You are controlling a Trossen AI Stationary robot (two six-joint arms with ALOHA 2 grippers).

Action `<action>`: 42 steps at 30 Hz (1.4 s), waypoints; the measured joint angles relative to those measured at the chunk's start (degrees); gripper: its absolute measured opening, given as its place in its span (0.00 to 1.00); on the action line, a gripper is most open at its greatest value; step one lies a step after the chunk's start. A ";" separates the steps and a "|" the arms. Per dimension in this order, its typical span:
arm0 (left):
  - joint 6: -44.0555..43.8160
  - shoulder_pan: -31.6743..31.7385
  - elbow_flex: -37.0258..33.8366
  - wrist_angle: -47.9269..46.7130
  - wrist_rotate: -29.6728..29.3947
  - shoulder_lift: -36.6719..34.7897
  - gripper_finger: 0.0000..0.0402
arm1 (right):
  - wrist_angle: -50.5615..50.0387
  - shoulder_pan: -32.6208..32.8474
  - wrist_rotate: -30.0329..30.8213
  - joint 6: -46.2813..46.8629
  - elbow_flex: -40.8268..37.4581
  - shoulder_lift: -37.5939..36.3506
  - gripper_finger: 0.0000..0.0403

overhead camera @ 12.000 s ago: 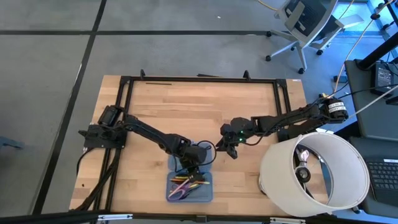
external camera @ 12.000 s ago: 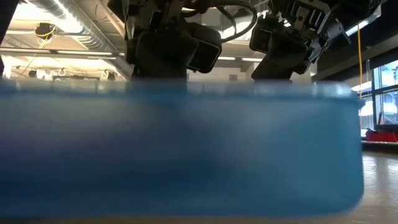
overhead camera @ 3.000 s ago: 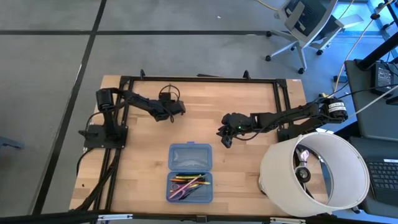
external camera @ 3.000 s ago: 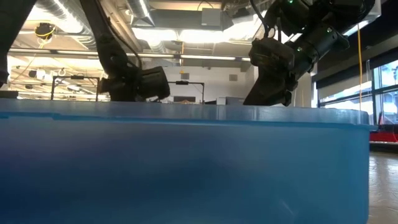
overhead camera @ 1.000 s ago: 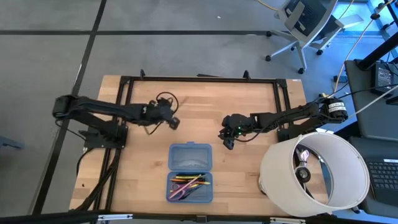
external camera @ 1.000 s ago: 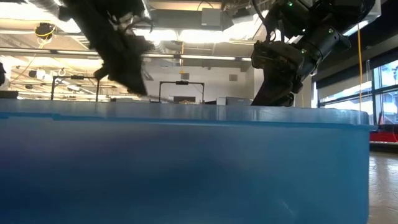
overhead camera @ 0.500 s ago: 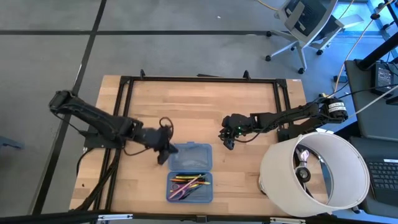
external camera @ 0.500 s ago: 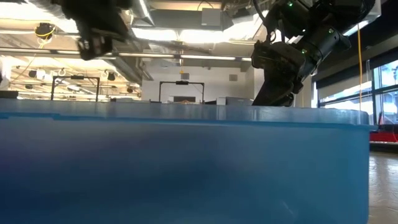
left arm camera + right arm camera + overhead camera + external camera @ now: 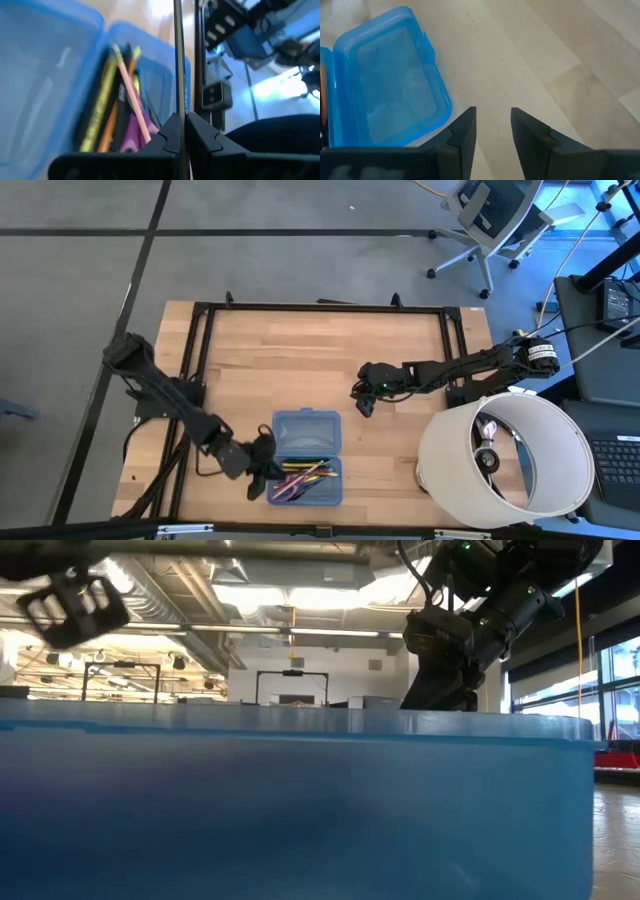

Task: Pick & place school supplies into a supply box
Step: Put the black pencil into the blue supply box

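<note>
Swinging across from the far middle of the table over the last second, the left arm now reaches to the near-left corner of the supply box point(image 9: 305, 458), where the left gripper point(image 9: 262, 477) hovers just beside the filled half. Its fingers point(image 9: 170, 131) are clenched on a thin black pen point(image 9: 178, 65), which stands straight out from between the tips in the left wrist view. That view also shows the school supplies point(image 9: 117, 107) lying loosely side by side in the box: a yellow pencil, an orange one, a pale stick, dark pens and something purple that is likely the scissors' handle. The box sits open and flat at the near middle of the wooden table point(image 9: 320, 360), its empty lid half point(image 9: 390, 90) toward the far side and the filled half nearest the table's front edge. The pen looks light, stiff and smooth, so it could slip or pivot if pinched near one end; a hold near its middle would probably keep it level. The right gripper point(image 9: 364, 402) has barely moved in that time, hanging over bare wood to the right of the lid half, its fingers point(image 9: 462, 132) parted with nothing between them. In the low view the box's blue wall point(image 9: 300, 810) fills about the lower half, with the right arm above it.
</note>
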 joint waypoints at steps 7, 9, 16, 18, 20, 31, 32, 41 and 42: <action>-2.81 -1.44 0.00 5.93 2.15 9.85 0.01 | 0.00 0.00 -0.01 0.06 0.00 0.00 0.31; -3.02 -1.43 0.00 6.76 2.88 11.82 0.01 | -0.02 0.03 -0.01 -0.04 0.00 0.00 0.31; -3.04 -1.38 0.01 7.31 3.84 14.71 0.04 | -0.19 0.04 -0.06 1.39 0.00 0.00 0.31; -3.04 -1.30 0.00 7.32 4.67 14.73 0.06 | -0.20 0.06 -0.38 1.90 -0.01 0.00 0.31; -3.04 -1.29 0.00 7.24 5.02 14.73 0.08 | -0.14 0.52 -1.48 1.42 0.00 0.00 0.31; -2.97 0.01 0.02 5.18 5.21 14.73 0.17 | 4.65 9.04 -2.33 -1.91 0.00 2.50 0.31; -2.98 0.35 0.02 5.13 5.20 14.73 0.17 | 4.53 9.83 -2.34 -1.94 0.00 3.06 0.31; -2.52 3.90 0.02 5.23 7.87 14.73 0.15 | 6.33 14.74 -2.31 -2.11 0.00 11.41 0.31; -2.52 4.24 0.02 5.25 8.28 14.73 0.14 | 7.47 15.18 -2.29 -2.64 0.00 12.56 0.31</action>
